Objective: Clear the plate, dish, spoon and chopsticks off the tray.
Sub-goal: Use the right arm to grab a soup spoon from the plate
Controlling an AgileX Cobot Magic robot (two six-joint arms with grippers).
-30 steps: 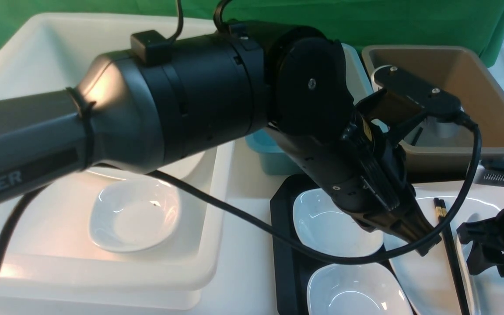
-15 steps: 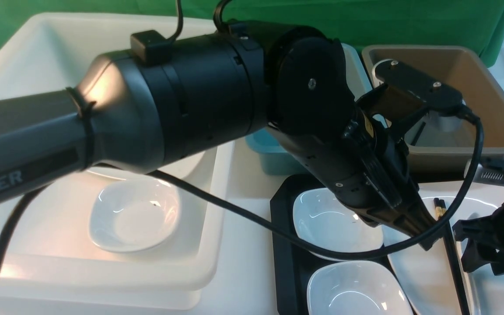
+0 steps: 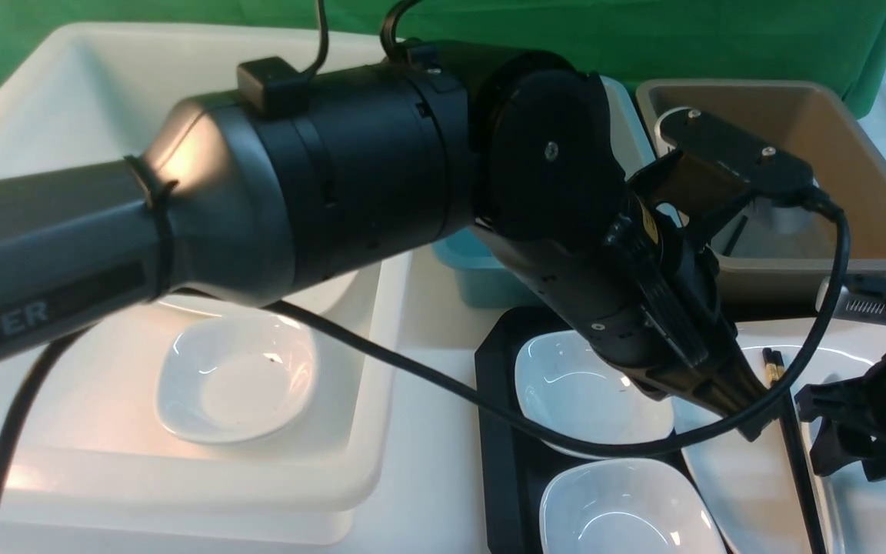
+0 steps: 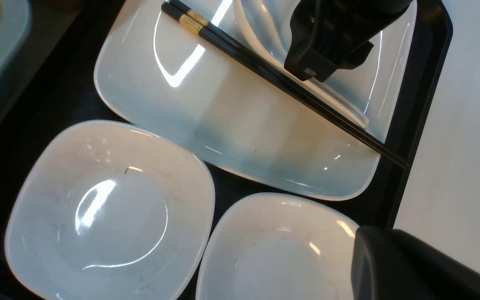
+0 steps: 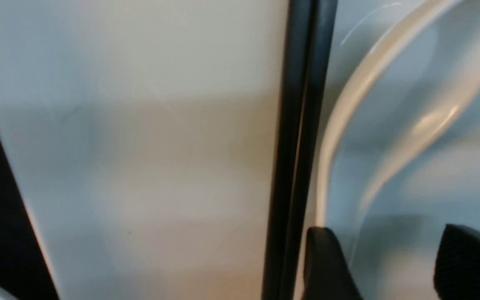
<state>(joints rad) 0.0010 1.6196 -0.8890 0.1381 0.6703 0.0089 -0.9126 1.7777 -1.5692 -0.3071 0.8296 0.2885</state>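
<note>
The black tray (image 3: 498,431) holds two small white dishes (image 3: 589,396) (image 3: 620,512) and the large white plate (image 3: 751,492). The black chopsticks (image 3: 795,454) lie across the plate, with the white spoon (image 4: 265,29) beside them. My right gripper (image 3: 847,435) is open and low over the plate. In the right wrist view its fingers (image 5: 327,266) stand either side of the spoon (image 5: 411,125), next to the chopsticks (image 5: 294,146). My left gripper (image 3: 751,423) hovers above the plate's near-left part, looks shut and holds nothing. Only one dark finger (image 4: 394,262) shows in the left wrist view.
A large white tub (image 3: 181,477) on the left holds a small white dish (image 3: 235,377). A teal tub (image 3: 474,269) stands behind the tray. A brown tub (image 3: 858,154) at the back right holds a white item and a black stick. My left arm blocks much of the front view.
My left gripper has stayed about where it was. My right gripper has edged left over the plate. Nothing has been taken hold of.
</note>
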